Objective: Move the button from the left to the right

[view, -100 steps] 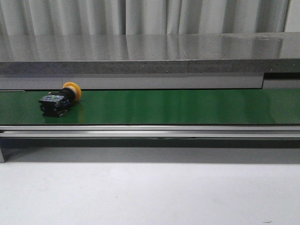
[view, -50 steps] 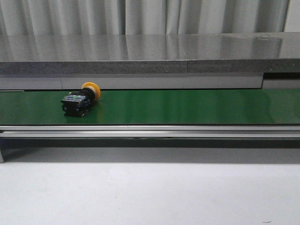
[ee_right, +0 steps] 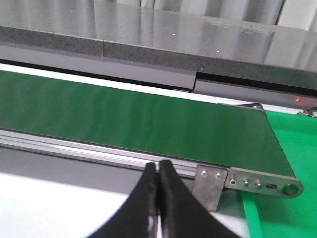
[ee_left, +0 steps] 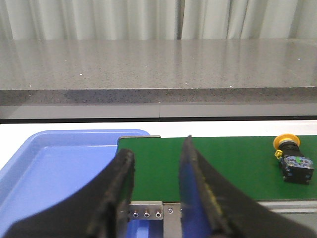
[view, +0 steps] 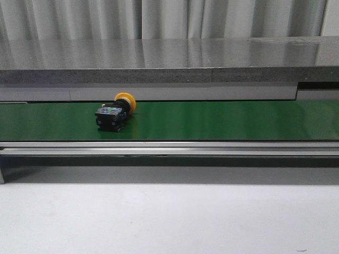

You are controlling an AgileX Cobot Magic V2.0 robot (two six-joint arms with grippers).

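The button [view: 115,112] lies on its side on the green conveyor belt [view: 212,120], left of the middle, yellow cap toward the back and black body toward the front. It also shows in the left wrist view [ee_left: 293,159], off to the side of my left gripper [ee_left: 156,153], which is open and empty over the belt's left end. My right gripper [ee_right: 158,168] is shut and empty, in front of the belt's right end; the button is out of its view. Neither gripper shows in the front view.
A blue tray [ee_left: 59,163] sits at the belt's left end. A green tray [ee_right: 290,158] sits at the belt's right end. A grey stone-like ledge [view: 169,61] runs behind the belt. A metal rail [view: 169,148] edges the belt's front, above the white tabletop [view: 169,217].
The button has travelled to the right along the belt, from the far left toward the middle, keeping its pose. No gripper appears in the front view.
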